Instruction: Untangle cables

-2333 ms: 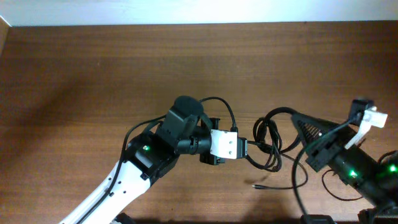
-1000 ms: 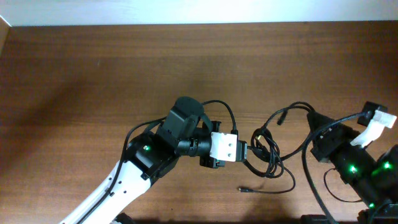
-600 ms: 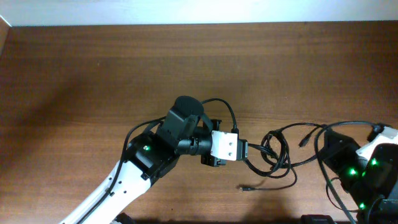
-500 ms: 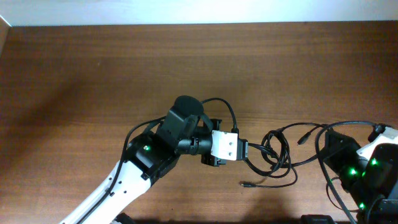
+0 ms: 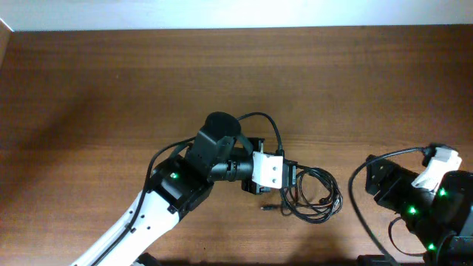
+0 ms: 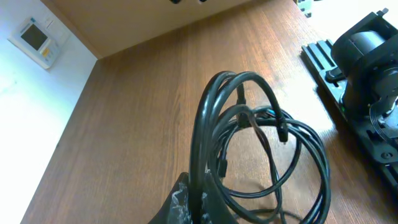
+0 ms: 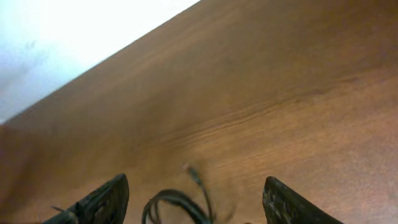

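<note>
The cables (image 5: pixel 314 196) are a bundle of thin black loops hanging above the wooden table just right of my left gripper (image 5: pixel 290 177). My left gripper (image 6: pixel 200 200) is shut on several strands of the cables (image 6: pixel 249 124), which arch up and away from its fingers. A small plug end (image 5: pixel 267 207) lies below that gripper. My right gripper (image 7: pixel 194 185) is open, with its fingers wide apart and nothing between them. It is well above the table, and the cables (image 7: pixel 177 202) with a blurred plug tip (image 7: pixel 193 171) lie ahead of it.
My right arm (image 5: pixel 414 199) sits at the lower right, with its thicker black cord (image 5: pixel 356 196) looping beside the bundle. The left wrist view shows the right arm's black body (image 6: pixel 367 74) close on the right. The table's far edge meets a white wall (image 5: pixel 236 13).
My right gripper opened and let go of the cable it was pulling to the right. The stretched loops fell back into a compact bundle by my left gripper. The right arm moved slightly left.
</note>
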Controlling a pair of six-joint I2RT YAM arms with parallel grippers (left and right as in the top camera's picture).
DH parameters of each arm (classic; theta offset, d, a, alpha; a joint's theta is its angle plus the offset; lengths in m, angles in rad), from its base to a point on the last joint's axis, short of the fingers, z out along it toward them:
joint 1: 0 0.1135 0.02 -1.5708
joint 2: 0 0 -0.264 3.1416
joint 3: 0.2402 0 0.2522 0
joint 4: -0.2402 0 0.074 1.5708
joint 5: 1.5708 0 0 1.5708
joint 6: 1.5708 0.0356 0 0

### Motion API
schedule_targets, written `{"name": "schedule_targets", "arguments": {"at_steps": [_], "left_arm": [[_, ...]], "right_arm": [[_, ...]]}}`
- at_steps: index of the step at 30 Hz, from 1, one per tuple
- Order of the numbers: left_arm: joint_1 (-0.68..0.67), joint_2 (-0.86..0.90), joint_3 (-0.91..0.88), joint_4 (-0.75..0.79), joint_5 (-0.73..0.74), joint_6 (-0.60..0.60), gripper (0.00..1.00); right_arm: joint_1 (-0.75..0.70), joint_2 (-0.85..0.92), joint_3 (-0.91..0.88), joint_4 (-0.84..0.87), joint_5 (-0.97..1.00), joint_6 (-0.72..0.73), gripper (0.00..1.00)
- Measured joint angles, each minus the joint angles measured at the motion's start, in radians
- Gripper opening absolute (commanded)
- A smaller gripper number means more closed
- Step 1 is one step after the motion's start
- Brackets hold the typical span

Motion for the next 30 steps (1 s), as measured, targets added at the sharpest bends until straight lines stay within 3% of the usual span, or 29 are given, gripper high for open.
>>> {"name": "schedule_targets", "arguments": {"at_steps": [3, 8, 13, 20, 22, 23, 30], "left_arm": [[0.000, 0.000, 0.000, 0.000, 0.000, 0.000, 0.00], [0.000, 0.000, -0.002, 0.062, -0.018, -0.038, 0.00], [0.000, 0.001, -0.005, 0.192, -0.182, -0.231, 0.00], [0.089, -0.019, -0.007, 0.310, -0.225, -0.505, 0.00], [0.095, -0.057, -0.007, 0.314, -0.228, -0.533, 0.00], [0.095, -0.082, -0.007, 0.315, -0.228, -0.543, 0.00], [0.095, -0.160, -0.007, 0.327, -0.228, -0.558, 0.00]], "right_arm": [[0.000, 0.000, 0.000, 0.000, -0.092, -0.103, 0.68], [0.000, 0.000, 0.000, -0.002, -0.166, -0.150, 0.67], [0.000, 0.000, 0.000, -0.019, -0.177, -0.158, 0.67], [0.000, 0.000, 0.000, -0.019, -0.173, -0.158, 0.67], [0.000, 0.001, 0.000, -0.019, -0.166, -0.158, 0.66], [0.000, 0.010, 0.000, -0.019, -0.166, -0.158, 0.60], [0.000, 0.135, 0.000, 0.038, -0.239, -0.158, 0.59]]}}
